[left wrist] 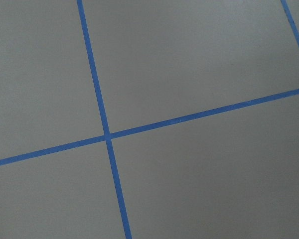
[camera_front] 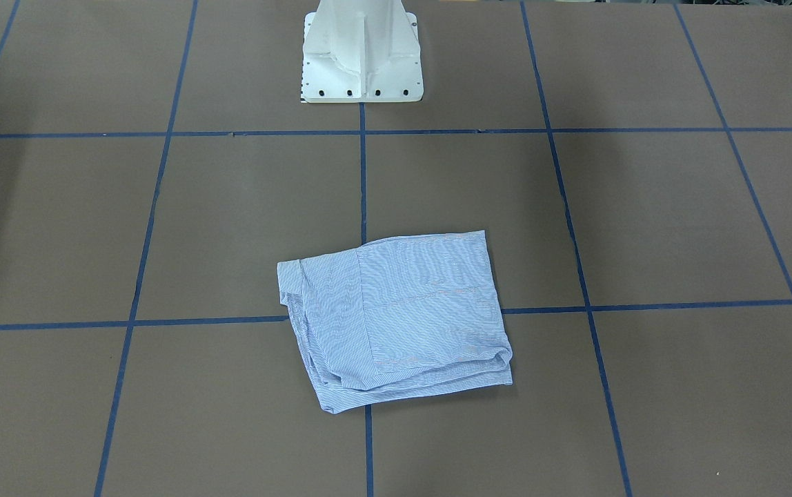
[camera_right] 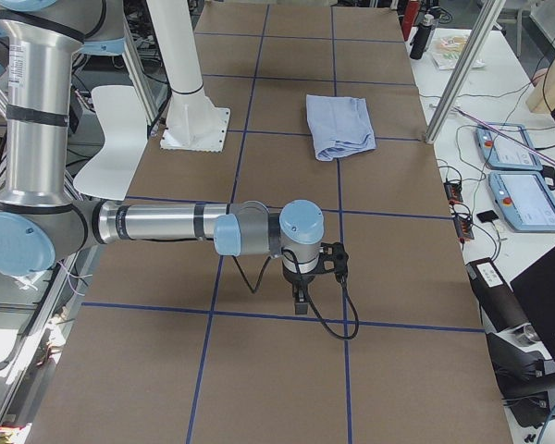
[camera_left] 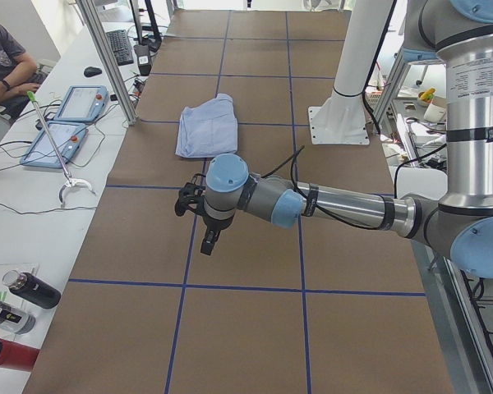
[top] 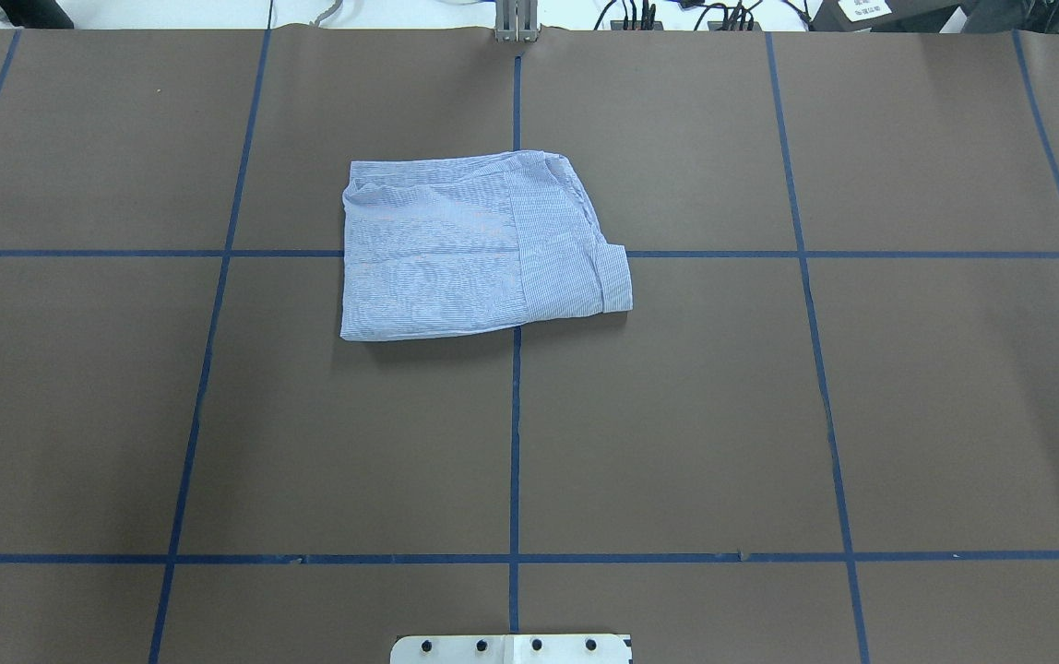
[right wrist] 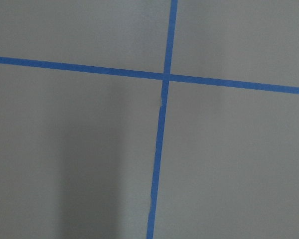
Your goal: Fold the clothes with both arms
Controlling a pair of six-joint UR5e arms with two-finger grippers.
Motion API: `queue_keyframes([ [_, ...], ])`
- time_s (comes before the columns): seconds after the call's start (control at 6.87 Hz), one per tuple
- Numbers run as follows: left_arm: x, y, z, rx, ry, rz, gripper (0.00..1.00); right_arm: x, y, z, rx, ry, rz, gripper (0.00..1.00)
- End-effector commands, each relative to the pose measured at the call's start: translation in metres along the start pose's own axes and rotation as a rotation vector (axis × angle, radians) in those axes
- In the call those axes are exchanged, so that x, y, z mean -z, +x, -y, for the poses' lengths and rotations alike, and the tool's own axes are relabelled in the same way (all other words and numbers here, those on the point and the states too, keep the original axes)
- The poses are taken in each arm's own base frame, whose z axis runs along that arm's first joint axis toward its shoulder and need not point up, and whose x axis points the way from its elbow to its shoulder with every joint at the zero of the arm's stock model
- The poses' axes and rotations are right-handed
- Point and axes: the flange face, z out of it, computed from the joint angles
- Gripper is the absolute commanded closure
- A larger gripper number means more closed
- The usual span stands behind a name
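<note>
Shows a brown table (top: 677, 415) gridded with blue tape (top: 514, 443), white pedestal base (camera_front: 361, 62) at the robot's edge. Finds left arm (camera_left: 345, 205) and right arm (camera_right: 157, 222) stretched level above bare surface, left gripper (camera_left: 206, 245) and right gripper (camera_right: 299, 303) pointing down; cannot tell whether spread or pressed together. Places folded shirt (top: 465, 249) flat mid-table, well apart from both. Notes control tablets (camera_left: 84, 104), bottles (camera_left: 29, 289) on a side bench (camera_left: 16, 238).

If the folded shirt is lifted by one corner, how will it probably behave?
The folded shirt would probably droop and unfold: its thin layers lie loose at the edges. It seems light, lying almost flat. Pushed, those loose edges may bunch.
</note>
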Motion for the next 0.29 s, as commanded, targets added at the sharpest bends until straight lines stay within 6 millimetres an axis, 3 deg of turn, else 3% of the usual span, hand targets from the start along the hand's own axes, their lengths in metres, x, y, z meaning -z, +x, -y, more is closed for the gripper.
queue_keyframes([
  [0.0,0.0029,0.0031,0.002,-0.013,0.013,0.003,0.0,0.001,-0.0013,0.0003,0.002,0.002,0.004,0.0],
  [0.15,0.0039,0.004,0.0024,-0.017,0.015,0.005,0.0,0.0004,-0.0008,0.0001,0.001,0.001,0.004,0.0],
])
